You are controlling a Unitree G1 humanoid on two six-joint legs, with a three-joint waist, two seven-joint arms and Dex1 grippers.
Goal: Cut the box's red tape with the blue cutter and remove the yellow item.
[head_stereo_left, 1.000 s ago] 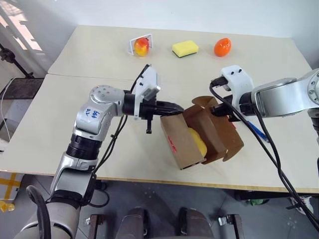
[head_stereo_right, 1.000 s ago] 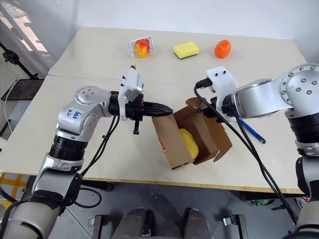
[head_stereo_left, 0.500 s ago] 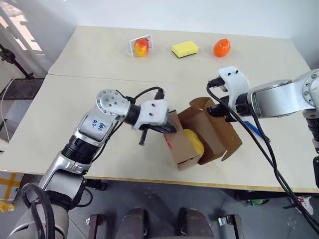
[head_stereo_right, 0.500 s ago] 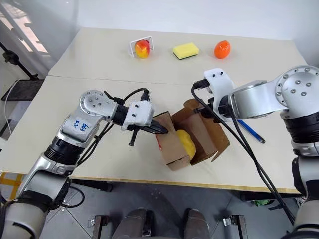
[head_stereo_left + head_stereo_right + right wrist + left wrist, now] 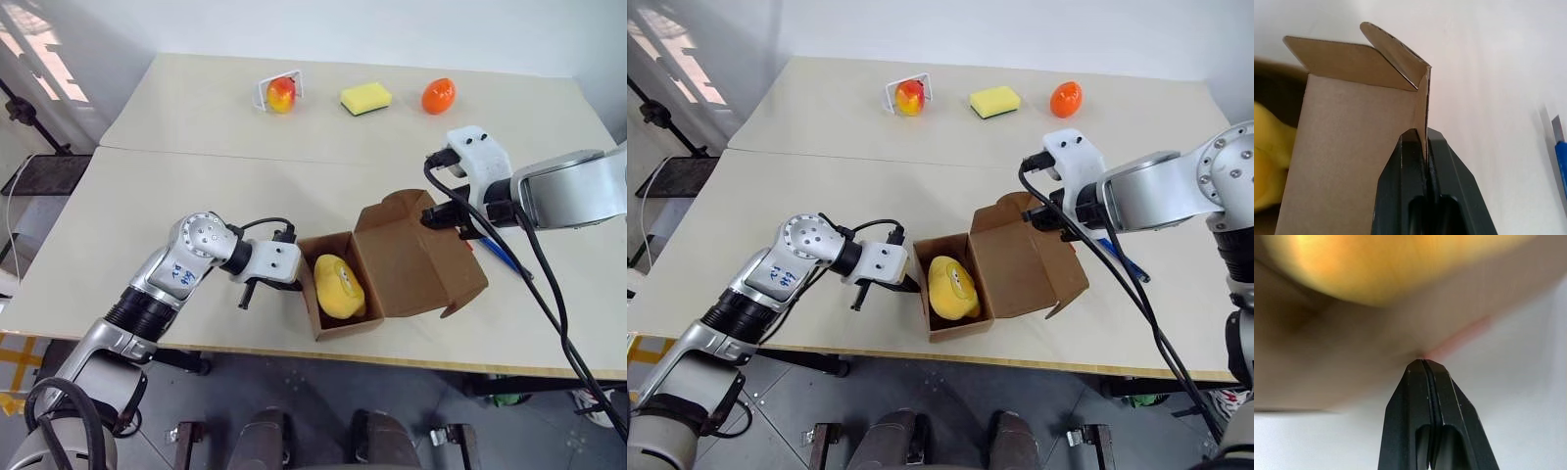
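Tabletop [image 5: 147, 196]: pale, two slabs joined along a seam; grey floor below, light wall behind.

Far edge, in a row: a small white stand holding a red-yellow fruit [image 5: 280, 93], a yellow sponge [image 5: 365, 97], an orange egg-shaped fruit [image 5: 438, 95].

Box [image 5: 345, 326]: brown carton near the front edge, open, lid flap [image 5: 416, 266] thrown back to the right. Contents: yellow item [image 5: 338, 286], lying inside.

Red tape [image 5: 1462, 337]: a strip on the box's outer left wall.

Blue cutter [image 5: 505, 258]: on the tabletop beyond the flap.

Left gripper [image 5: 1423, 363]: fingers pressed together, tip touching the box wall.

Right gripper [image 5: 1425, 142]: fingers pinching the flap's edge.
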